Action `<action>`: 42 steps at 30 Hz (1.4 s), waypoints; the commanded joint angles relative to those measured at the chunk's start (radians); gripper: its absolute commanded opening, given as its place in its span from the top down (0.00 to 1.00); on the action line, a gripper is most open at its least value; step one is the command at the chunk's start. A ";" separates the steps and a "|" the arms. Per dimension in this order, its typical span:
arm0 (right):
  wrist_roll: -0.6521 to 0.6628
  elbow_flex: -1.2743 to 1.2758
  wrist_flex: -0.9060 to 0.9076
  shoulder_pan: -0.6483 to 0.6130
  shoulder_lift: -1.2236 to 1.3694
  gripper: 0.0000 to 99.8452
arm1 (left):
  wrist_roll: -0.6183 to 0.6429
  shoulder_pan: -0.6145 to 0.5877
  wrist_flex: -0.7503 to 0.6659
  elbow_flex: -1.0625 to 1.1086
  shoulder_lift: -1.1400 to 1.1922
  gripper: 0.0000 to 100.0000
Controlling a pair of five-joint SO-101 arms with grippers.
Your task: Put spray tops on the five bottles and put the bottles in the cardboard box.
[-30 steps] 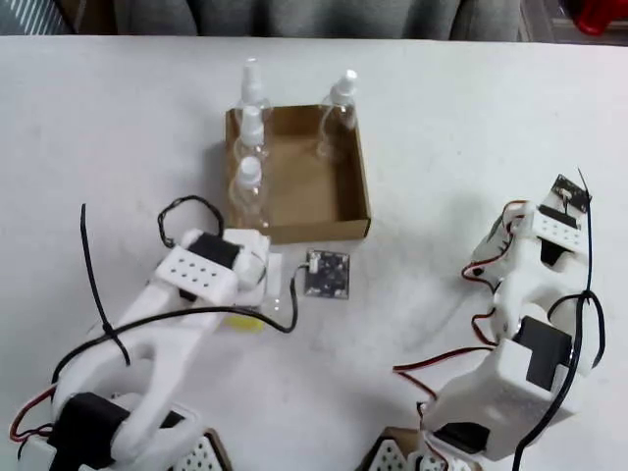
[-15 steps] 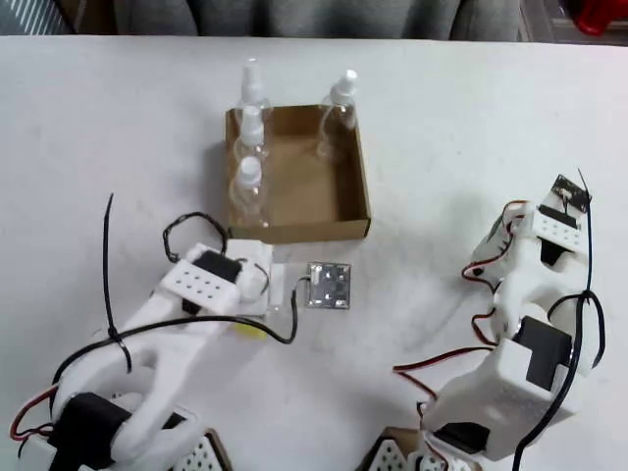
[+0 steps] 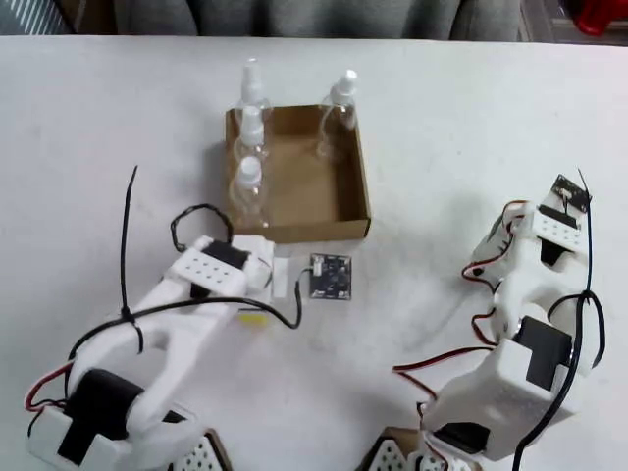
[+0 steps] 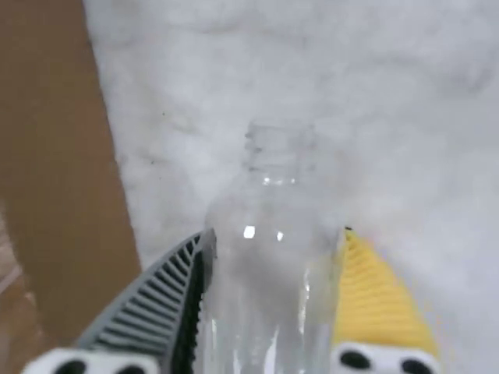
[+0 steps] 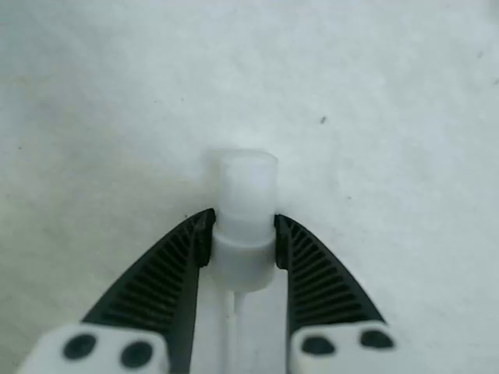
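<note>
Found the clear uncapped plastic bottle (image 4: 274,195) clenched in the left pincer (image 4: 275,235), squeezed between a grey ribbed finger (image 4: 156,304) on one flank and a yellow ribbed finger (image 4: 374,296) on the other, with the threaded neck poking out past both tips. Placed it just beside the outer wall of the brown cardboard box (image 4: 54,156), outside it, over the white tabletop (image 4: 351,93). Could not tell whether it touched the tabletop or the wall.

Found the white plastic spray top (image 5: 245,187) grasped by the right pincer (image 5: 243,220), pinched at its collar between two black ribbed fingers (image 5: 171,273), with its head jutting beyond the tips and a thin white tube running back between them. Saw bare tabletop all round it.

From the high view, looked straight into the box (image 3: 361,167) and counted four clear bottles (image 3: 247,186) standing upright inside, each already wearing a spray top: three in a row along one side wall, one in the far corner opposite. Placed the left arm (image 3: 211,270) just in front of the box's near wall, with a small dark circuit board (image 3: 327,275) beside its wrist and a sliver of yellow finger beneath. Placed the right arm (image 3: 530,363) well apart from the box, folded at the other side of the tabletop. Read both grips from the wrist views, since the arm bodies covered them from above.
</note>
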 commanded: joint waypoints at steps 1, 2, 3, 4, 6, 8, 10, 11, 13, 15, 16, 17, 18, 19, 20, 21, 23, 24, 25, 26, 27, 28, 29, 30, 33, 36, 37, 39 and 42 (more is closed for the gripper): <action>0.012 -0.041 -0.012 -0.013 0.002 0.98 | 0.005 -0.004 0.046 -0.061 -0.005 0.91; 0.012 -0.041 -0.012 -0.013 0.002 0.98 | 0.005 -0.002 0.054 -0.063 -0.005 0.91; 0.012 -0.041 -0.012 -0.013 0.002 0.98 | 0.005 -0.002 0.061 -0.064 -0.005 0.91; 0.012 -0.041 -0.012 -0.013 0.002 0.98 | 0.006 -0.002 0.071 -0.068 -0.005 0.92; 0.012 -0.041 -0.012 -0.013 0.002 0.98 | 0.012 -0.001 0.087 -0.071 -0.005 0.92; 0.012 -0.041 -0.012 -0.013 0.002 0.98 | 0.014 0.013 0.107 -0.071 -0.005 0.92; 0.012 -0.041 -0.012 -0.013 0.002 0.98 | 0.015 0.033 0.158 -0.074 -0.013 0.92; 0.012 -0.041 -0.012 -0.013 0.002 0.98 | 0.028 0.041 0.189 -0.080 -0.025 0.92; 0.012 -0.041 -0.012 -0.013 0.002 0.98 | 0.094 0.044 0.241 -0.087 -0.074 0.92; 0.012 -0.041 -0.012 -0.013 0.002 0.98 | 0.166 0.044 0.270 -0.084 -0.147 0.92; 0.012 -0.041 -0.012 -0.013 0.002 0.98 | 0.199 0.044 0.281 -0.083 -0.188 0.92; 0.012 -0.041 -0.012 -0.013 0.002 0.98 | 0.232 0.041 0.293 -0.083 -0.229 0.92; 0.012 -0.041 -0.012 -0.013 0.002 0.98 | 0.265 0.038 0.301 -0.084 -0.271 0.92; 0.012 -0.041 -0.012 -0.013 0.002 0.98 | 0.304 0.038 0.307 -0.084 -0.311 0.92; 0.012 -0.041 -0.012 -0.013 0.002 0.98 | 0.342 0.038 0.307 -0.084 -0.351 0.92; 0.012 -0.041 -0.012 -0.013 0.002 0.98 | 0.381 0.039 0.307 -0.084 -0.387 0.92; 0.012 -0.041 -0.012 -0.013 0.002 0.98 | 0.457 0.044 0.304 -0.084 -0.456 0.91; 0.012 -0.041 -0.012 -0.013 0.002 0.98 | 0.499 0.044 0.302 -0.084 -0.484 0.91; 0.012 -0.040 -0.010 -0.013 0.002 0.98 | 0.534 0.045 0.301 -0.084 -0.510 0.91; 0.012 -0.040 -0.008 -0.013 0.002 0.98 | 0.563 0.045 0.301 -0.084 -0.533 0.91; 0.012 -0.040 -0.007 -0.013 0.002 0.98 | 0.586 0.045 0.302 -0.083 -0.549 0.91; 0.012 -0.040 -0.005 -0.013 0.002 0.98 | 0.601 0.045 0.305 -0.083 -0.555 0.91; 0.012 -0.038 -0.004 -0.013 0.002 0.98 | 0.615 0.044 0.305 -0.083 -0.555 0.91; 0.012 -0.038 -0.004 -0.013 0.002 0.98 | 0.626 0.041 0.301 -0.081 -0.550 0.91; 0.012 -0.038 -0.004 -0.013 0.002 0.98 | 0.694 0.042 0.255 -0.074 -0.512 0.92; 0.012 -0.038 -0.004 -0.013 0.002 0.98 | 0.856 0.045 0.103 -0.015 -0.449 0.92; 0.012 -0.038 -0.004 -0.013 0.002 0.98 | 0.919 0.045 0.040 0.009 -0.430 0.92; 0.012 -0.038 -0.004 -0.013 0.002 0.98 | 1.023 0.045 -0.098 0.051 -0.400 0.92; 0.012 -0.038 -0.004 -0.013 0.002 0.98 | 1.117 0.059 -0.272 0.112 -0.389 0.92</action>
